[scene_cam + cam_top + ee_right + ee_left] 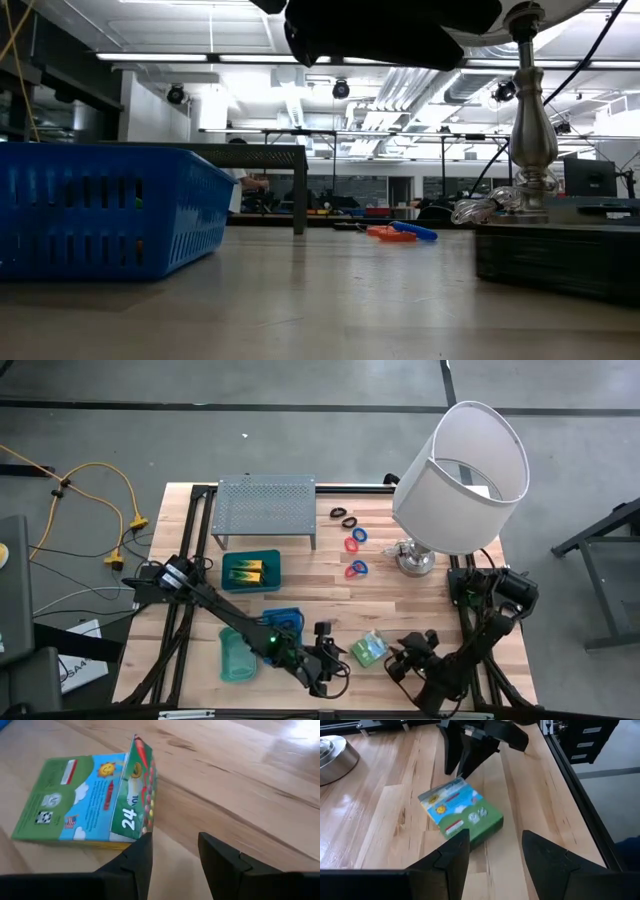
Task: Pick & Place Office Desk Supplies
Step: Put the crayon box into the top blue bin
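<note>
A green crayon box (369,650) lies flat on the wooden table near its front edge, between my two grippers. In the left wrist view the crayon box (462,812) sits just ahead of my left gripper (495,850), which is open and touches nothing. My right gripper (175,850) is open and slants down at the box's end flap (131,820), with nothing between its fingers. Red and blue rings (357,540) and black loops (343,515) lie farther back. Yellow packets rest in a green tray (250,571). My right gripper has one fingertip (142,845) right at the lower corner of the crayon box's end flap. Whether it touches the box I cannot tell. The box lies flat on the table.
A blue basket (285,622) and a teal container (237,655) stand to the left of the box. The grey perforated rack (265,508) is at the back. The white-shaded lamp (460,470) stands at the back right, its metal base (528,130) beside the right arm.
</note>
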`<move>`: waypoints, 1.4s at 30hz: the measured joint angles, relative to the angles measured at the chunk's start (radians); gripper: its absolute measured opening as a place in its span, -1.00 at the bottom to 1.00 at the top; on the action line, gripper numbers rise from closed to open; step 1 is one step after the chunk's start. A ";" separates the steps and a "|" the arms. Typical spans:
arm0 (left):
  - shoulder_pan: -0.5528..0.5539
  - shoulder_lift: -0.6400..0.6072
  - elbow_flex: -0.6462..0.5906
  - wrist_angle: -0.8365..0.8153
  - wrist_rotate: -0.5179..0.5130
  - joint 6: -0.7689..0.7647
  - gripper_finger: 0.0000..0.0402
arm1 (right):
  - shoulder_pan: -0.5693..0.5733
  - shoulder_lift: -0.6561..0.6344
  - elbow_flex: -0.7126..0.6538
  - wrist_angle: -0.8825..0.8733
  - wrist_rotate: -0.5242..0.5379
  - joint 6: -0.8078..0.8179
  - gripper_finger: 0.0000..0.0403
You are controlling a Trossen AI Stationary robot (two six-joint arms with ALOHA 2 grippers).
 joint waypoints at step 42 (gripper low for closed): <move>0.047 0.028 0.000 -0.320 0.152 -0.291 -0.13 | -0.180 0.000 0.000 0.463 0.011 -0.515 -0.27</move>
